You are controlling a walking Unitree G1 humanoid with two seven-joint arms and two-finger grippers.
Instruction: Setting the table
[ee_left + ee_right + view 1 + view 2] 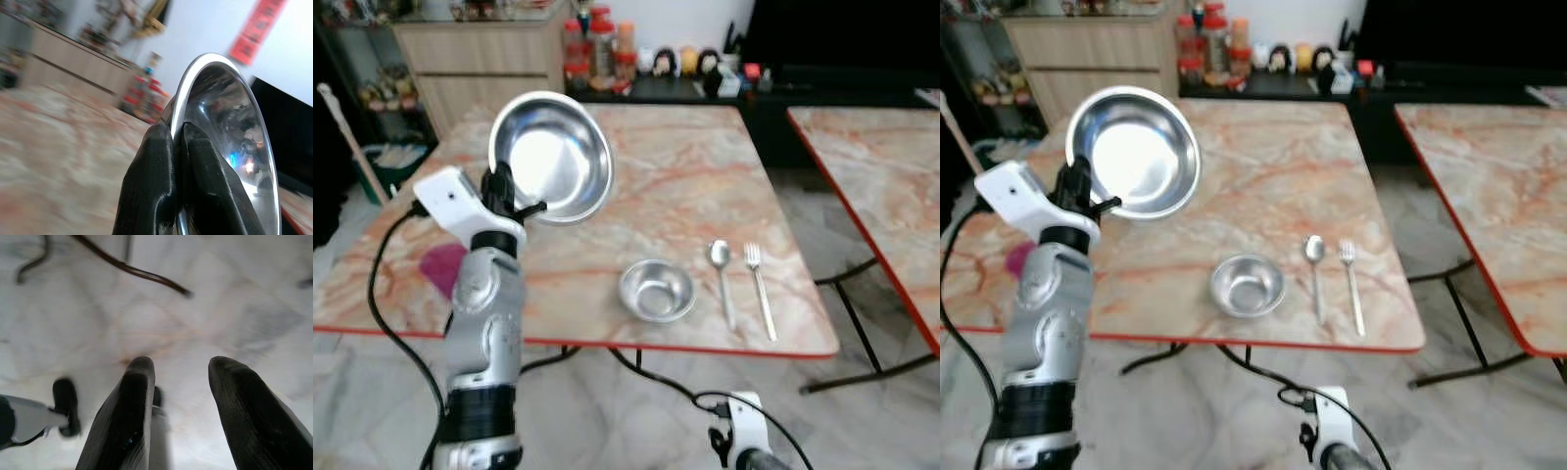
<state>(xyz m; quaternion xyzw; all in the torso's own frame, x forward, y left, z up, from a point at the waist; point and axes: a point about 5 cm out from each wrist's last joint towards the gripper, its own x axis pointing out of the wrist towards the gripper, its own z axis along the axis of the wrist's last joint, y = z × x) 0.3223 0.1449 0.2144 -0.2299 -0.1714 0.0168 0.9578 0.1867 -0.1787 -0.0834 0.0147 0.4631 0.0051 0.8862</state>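
Note:
My left gripper [505, 188] is raised above the table's left half, shut on the rim of a large steel plate [551, 157], which is tilted with its hollow facing me. In the left wrist view both black fingers [161, 181] pinch that plate's rim [195, 66]. A small steel bowl [656, 291] sits near the table's front edge. To its right lie a spoon [722, 274] and a fork [760, 289], side by side. My right gripper [178, 382] hangs low over the floor, open and holding nothing.
The marble table [685, 176] has a red edge. A pink object [442, 267] lies behind my left arm. A second table [881, 166] stands to the right across a gap. Jars and figurines [636, 59] line a dark counter behind. A dark metal leg stands under the table.

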